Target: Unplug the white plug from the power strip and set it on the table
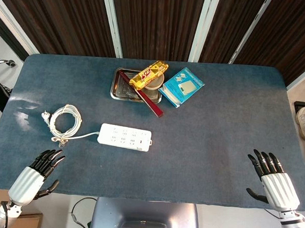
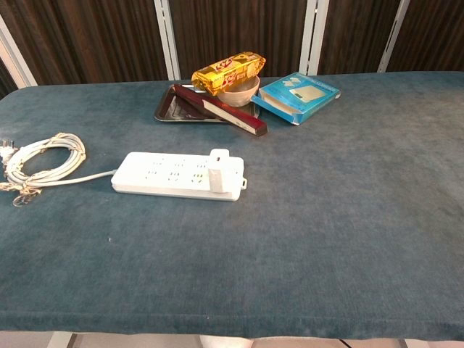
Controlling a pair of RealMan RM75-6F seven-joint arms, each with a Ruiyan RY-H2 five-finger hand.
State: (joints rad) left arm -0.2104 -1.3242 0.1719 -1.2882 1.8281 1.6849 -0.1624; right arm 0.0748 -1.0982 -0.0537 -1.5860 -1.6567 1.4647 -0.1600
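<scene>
Resting: both robot hands lie at the near edge of the blue table (image 1: 218,127), holding nothing.
Left hand (image 1: 36,175): near-left corner, dark fingers spread apart and pointing up the table.
Right hand (image 1: 272,179): near-right corner, fingers apart and straight, thumb out to the side.
White plug (image 2: 218,170): seated upright in the power strip (image 2: 174,176), toward the strip's right end, well apart from both hands.
Power strip cable (image 2: 43,163): coiled in loops on the table to the strip's left.
Far side: a metal tray (image 2: 168,112) carries a bowl (image 2: 239,94), a yellow snack packet (image 2: 228,71) across the bowl, and a dark red box (image 2: 225,112) jutting over the tray's edge.
Blue box (image 2: 299,96): lies just right of the tray.
</scene>
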